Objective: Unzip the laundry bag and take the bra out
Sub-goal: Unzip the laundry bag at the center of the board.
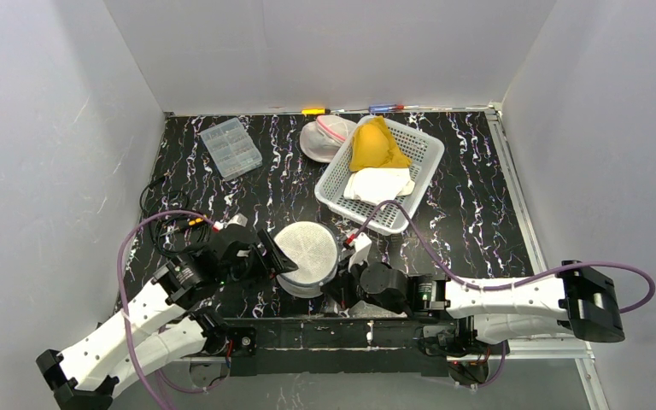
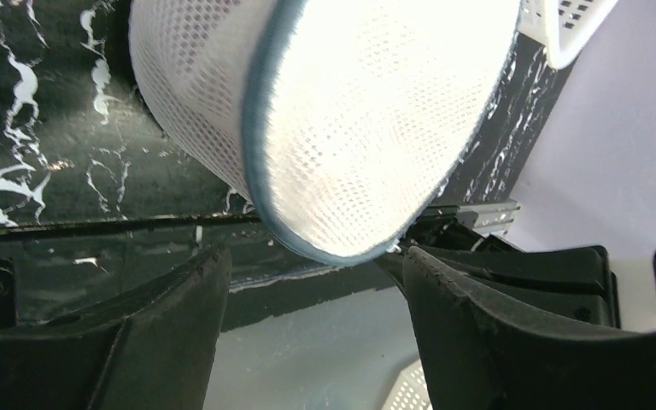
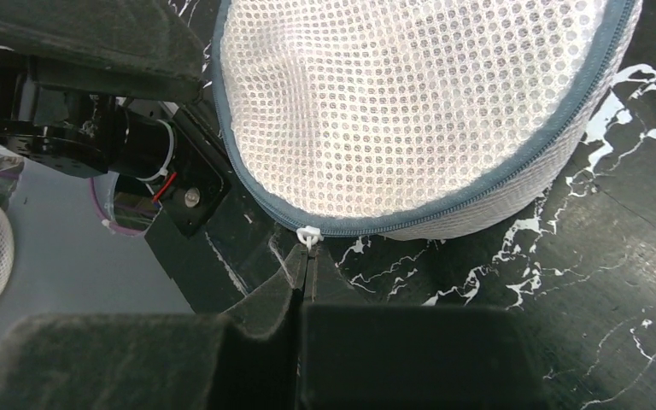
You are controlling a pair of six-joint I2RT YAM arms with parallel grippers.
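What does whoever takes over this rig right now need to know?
Left gripper: jaws open, with the laundry bag just ahead of them, not gripped.
Right gripper: jaws shut on the white zipper pull at the bag's edge.
The bag sits on the table between the two arms, near their bases.
Done: the pull is grasped. The zip looks closed where it shows.
Left: run the pull round the zip, open the bag and take out the bra, which is not visible now.

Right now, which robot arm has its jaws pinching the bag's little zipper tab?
The right gripper: its jaws are shut on the white zipper tab of the laundry bag. The left gripper has its jaws wide apart, holding nothing.
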